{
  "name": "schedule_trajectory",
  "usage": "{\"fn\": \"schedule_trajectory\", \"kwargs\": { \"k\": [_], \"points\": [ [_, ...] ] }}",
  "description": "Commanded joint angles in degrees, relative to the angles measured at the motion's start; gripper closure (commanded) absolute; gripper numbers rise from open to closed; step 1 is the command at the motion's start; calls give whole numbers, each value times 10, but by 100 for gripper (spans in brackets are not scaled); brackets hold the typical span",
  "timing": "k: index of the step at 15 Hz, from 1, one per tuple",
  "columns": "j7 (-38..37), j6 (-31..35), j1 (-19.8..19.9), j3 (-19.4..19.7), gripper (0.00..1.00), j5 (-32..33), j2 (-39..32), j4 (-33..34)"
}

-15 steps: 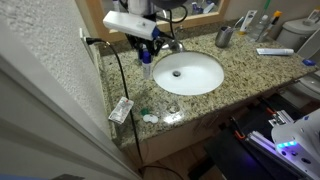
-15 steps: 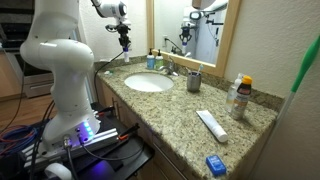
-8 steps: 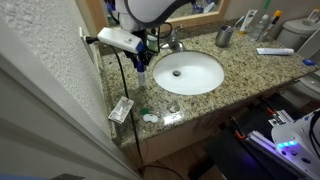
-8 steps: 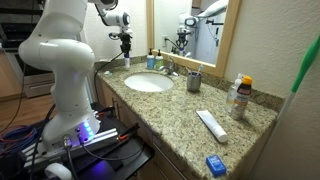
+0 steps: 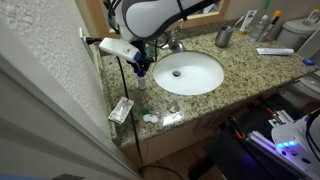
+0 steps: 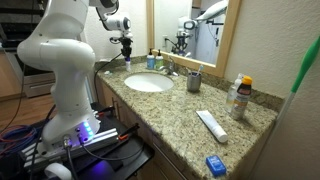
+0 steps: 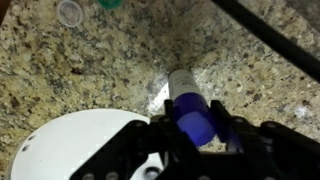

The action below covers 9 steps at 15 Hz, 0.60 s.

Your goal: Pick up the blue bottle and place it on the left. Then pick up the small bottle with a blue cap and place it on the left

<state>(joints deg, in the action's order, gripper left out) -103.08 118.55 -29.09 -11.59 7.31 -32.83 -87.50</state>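
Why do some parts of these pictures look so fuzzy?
Wrist view: the gripper around the small bottle is too close to the lens, dark and soft; the counter looks sharper. In an exterior view the near wall is blurred.

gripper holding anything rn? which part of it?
Yes. The gripper holds the small bottle with a blue cap, with the fingers pinching it at the blue cap end. The white body sticks out beyond them.

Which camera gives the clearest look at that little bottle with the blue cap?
The wrist view: the small bottle with a blue cap sits large in the middle, held by the gripper. In both exterior views it is a tiny speck under the gripper.
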Motion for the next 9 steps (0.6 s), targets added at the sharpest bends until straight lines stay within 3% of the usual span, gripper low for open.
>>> {"fn": "schedule_trajectory", "kwargs": {
  "k": [1,6,9],
  "points": [
    [2,2,-2,3,34,-17,8,-7],
    [-2,-5,0,4,1,-19,72,-32],
    [-2,-47,2,2,0,-10,127,-41]
  ]
}}
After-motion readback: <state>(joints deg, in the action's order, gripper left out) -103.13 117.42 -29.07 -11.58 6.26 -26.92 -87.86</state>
